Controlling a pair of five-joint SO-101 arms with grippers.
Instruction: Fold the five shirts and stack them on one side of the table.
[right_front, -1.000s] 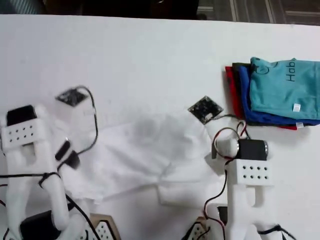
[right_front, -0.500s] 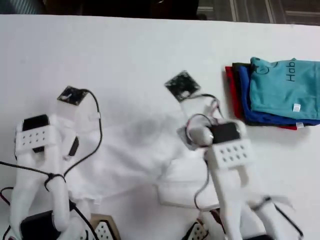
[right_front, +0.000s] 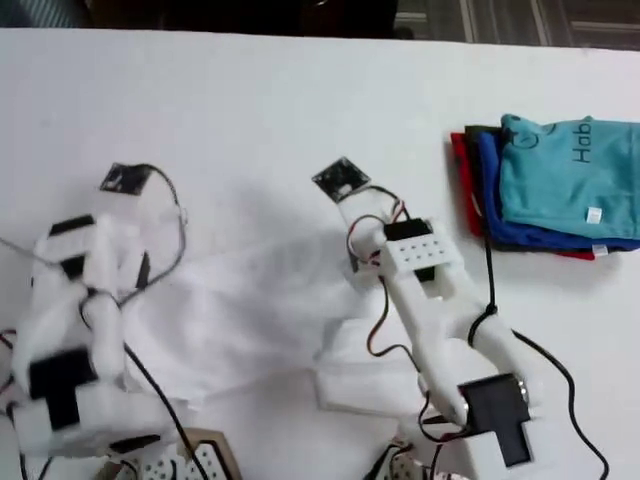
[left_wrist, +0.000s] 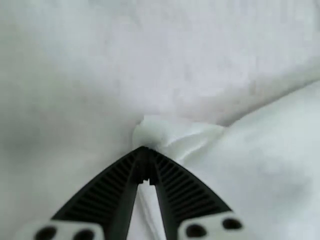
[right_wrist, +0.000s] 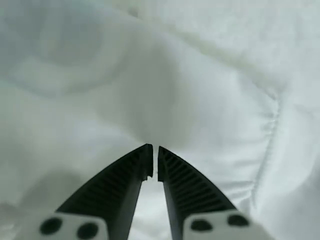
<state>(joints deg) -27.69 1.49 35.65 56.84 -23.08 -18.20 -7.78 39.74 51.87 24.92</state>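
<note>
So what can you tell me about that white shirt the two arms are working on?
The white shirt is thin, soft-looking cloth. It lies rumpled and partly folded over itself on the white table, between the two arms. A stitched seam shows in the right wrist view. The left arm's jaws are shut on a pinched-up tuft of it, and the right arm's jaws are nearly shut but hold no cloth. It lies apart from the stack of folded shirts.

White shirt (right_front: 250, 300), soft matt cloth (creased); left gripper (left_wrist: 146, 156), ribbed plastic
</note>
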